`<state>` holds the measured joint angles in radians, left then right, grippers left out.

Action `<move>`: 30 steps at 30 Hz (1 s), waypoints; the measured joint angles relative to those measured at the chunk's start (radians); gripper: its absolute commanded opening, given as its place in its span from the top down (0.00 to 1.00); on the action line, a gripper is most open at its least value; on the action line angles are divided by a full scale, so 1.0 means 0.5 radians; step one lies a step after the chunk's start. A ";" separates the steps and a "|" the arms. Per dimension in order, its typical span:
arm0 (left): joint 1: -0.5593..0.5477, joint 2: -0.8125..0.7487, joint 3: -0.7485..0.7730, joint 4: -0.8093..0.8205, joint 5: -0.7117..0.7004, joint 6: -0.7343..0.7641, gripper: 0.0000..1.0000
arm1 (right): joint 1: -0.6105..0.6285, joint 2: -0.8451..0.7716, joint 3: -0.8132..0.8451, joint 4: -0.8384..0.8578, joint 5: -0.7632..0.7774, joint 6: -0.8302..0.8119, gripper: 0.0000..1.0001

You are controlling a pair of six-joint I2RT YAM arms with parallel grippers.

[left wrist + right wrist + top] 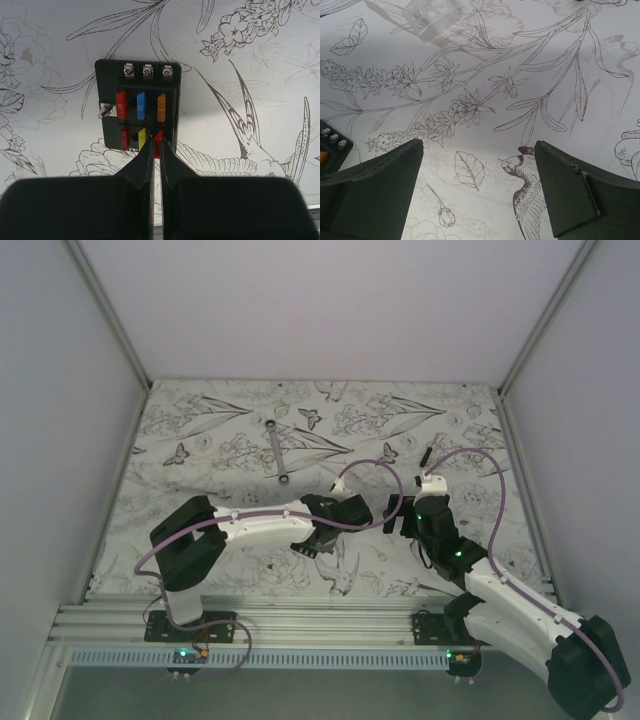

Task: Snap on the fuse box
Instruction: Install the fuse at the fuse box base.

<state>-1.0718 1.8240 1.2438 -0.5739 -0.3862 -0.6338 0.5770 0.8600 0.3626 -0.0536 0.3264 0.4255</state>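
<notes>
The fuse box (141, 107) is a small black block lying flat on the flower-print table, with red, blue, orange and yellow fuses and three screws on its face. My left gripper (155, 143) is shut, its tips over the red fuse at the box's near right edge; I cannot tell whether they pinch it. In the top view the fuse box (393, 512) sits under the tips of my left gripper (372, 513). The right gripper (479, 145) hangs open over bare table with nothing between its fingers. A corner of the fuse box (332, 145) shows at its left.
A clear plastic piece (432, 17) lies ahead and to the left of the right gripper. A long silver wrench (278, 452) lies mid-table towards the back. A thin black stick (428, 454) lies at the back right. White walls close in the table on three sides.
</notes>
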 measured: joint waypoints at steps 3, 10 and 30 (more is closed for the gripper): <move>0.000 -0.024 -0.027 0.019 -0.002 -0.040 1.00 | 0.000 -0.007 0.000 0.000 0.000 0.000 0.00; 0.001 -0.044 -0.049 0.034 -0.001 -0.067 1.00 | 0.000 -0.018 0.000 -0.001 0.000 0.000 0.00; 0.069 0.047 0.089 -0.087 0.126 0.039 1.00 | 0.000 -0.017 0.000 -0.001 -0.005 0.000 0.00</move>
<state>-1.0370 1.8477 1.2884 -0.6174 -0.3233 -0.6144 0.5770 0.8516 0.3626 -0.0540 0.3241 0.4255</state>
